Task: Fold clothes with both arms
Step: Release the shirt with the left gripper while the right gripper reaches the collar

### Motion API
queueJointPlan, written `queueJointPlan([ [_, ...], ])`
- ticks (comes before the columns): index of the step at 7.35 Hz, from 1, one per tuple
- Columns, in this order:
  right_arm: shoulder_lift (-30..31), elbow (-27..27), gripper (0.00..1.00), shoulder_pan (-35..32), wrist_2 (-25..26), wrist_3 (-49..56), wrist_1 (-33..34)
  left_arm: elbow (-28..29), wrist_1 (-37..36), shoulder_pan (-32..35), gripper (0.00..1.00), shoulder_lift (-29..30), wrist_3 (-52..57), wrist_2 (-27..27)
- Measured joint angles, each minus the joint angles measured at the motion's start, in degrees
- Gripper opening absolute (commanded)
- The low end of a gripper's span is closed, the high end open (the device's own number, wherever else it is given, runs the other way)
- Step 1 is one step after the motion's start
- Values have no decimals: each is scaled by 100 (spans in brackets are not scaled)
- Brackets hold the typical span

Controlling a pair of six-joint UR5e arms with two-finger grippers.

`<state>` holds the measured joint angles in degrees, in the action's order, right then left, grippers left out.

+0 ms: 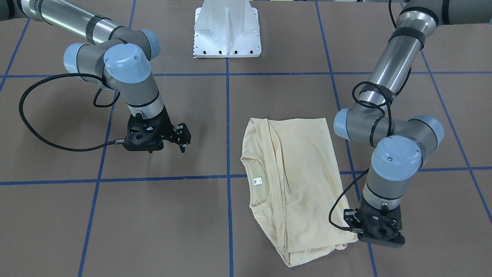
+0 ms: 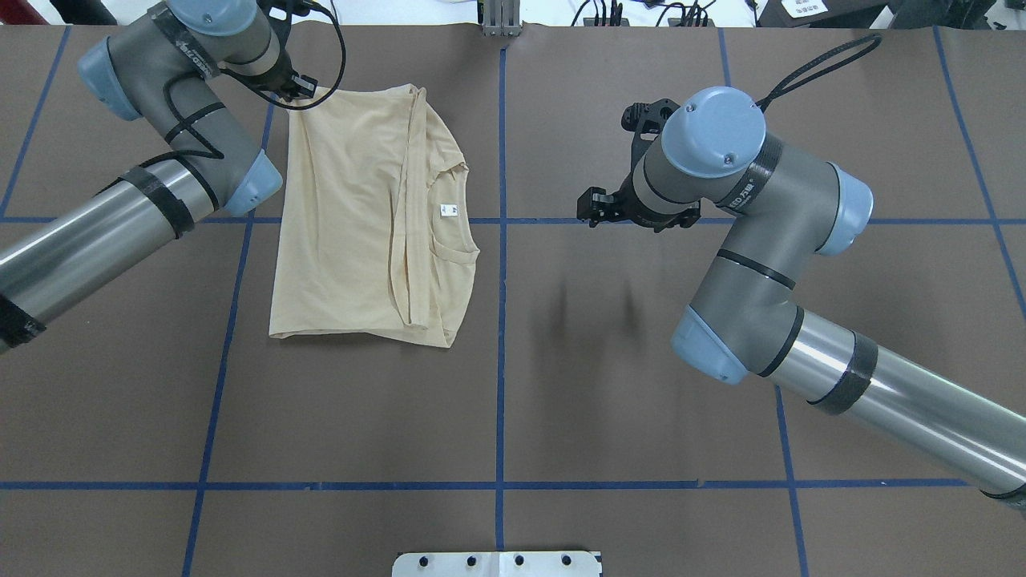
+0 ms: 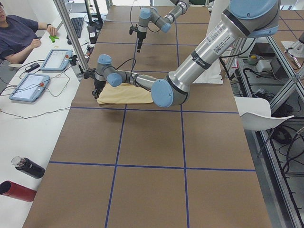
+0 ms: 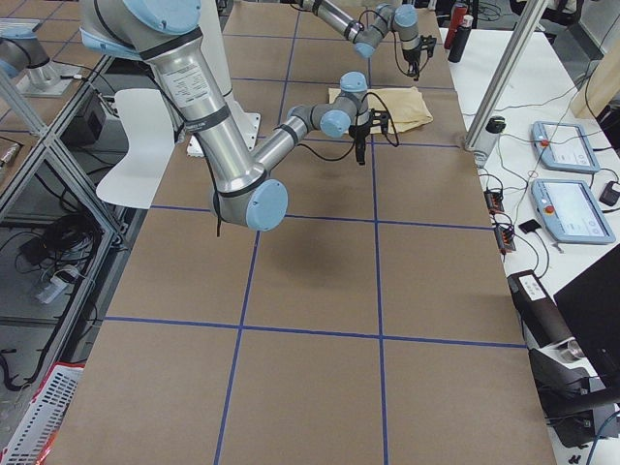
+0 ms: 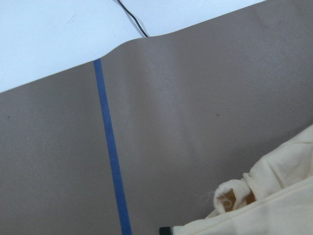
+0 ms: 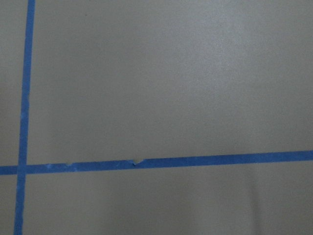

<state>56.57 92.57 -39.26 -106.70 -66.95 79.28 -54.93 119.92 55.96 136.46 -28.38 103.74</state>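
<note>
Bunched cream cloth of the T-shirt point(image 5: 279, 196) fills the 5 o'clock corner of the left wrist view. A curled edge stands up off the brown table point(image 5: 195, 122), with a sliver of black at 6 o'clock and a blue tape line point(image 5: 110, 147) beside it. Only a fingertip is visible there. From the front, the left gripper point(image 1: 376, 231) is seen only from above, its body covering the tips, so I cannot tell whether it pinches the cloth or merely sits over it.

The overhead view gives the layout. The T-shirt lies flat, folded lengthwise, at 10 o'clock on the table, with the neck opening and its white neck label point(image 2: 447, 211) on the 3 o'clock side. The left gripper is at the garment's 11 o'clock corner, right at the edge. The right gripper point(image 1: 173, 141) hangs at 3 o'clock from the T-shirt, well apart from it. Its fingers are spread, hold nothing, and throw two separate shadows. Its wrist view shows only table and crossing tape. Only the left side view takes in a seated person point(image 3: 19, 33) at a white bench point(image 3: 28, 123).
</note>
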Motion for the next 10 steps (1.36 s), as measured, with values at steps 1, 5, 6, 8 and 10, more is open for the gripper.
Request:
queueJointPlan([
  [1, -58, -23, 100, 18, 7, -33, 3, -135, 35, 152, 100, -119, 410, 51],
  [5, -1113, -867, 94, 503, 472, -1289, 27, -1499, 9, 216, 100, -977, 251, 730],
  [6, -1412, -1169, 86, 672, 673, -1684, 32, -1641, 12, 177, 100, -1029, -35, 904],
  [8, -2007, -1945, 57, 1012, 1161, -2155, 30, -1916, 13, 94, 100, -1177, -320, 1026],
  [10, -2200, -2209, 55, 1159, 1386, -2201, 19, -2023, 14, 60, 100, -1250, -364, 1041],
])
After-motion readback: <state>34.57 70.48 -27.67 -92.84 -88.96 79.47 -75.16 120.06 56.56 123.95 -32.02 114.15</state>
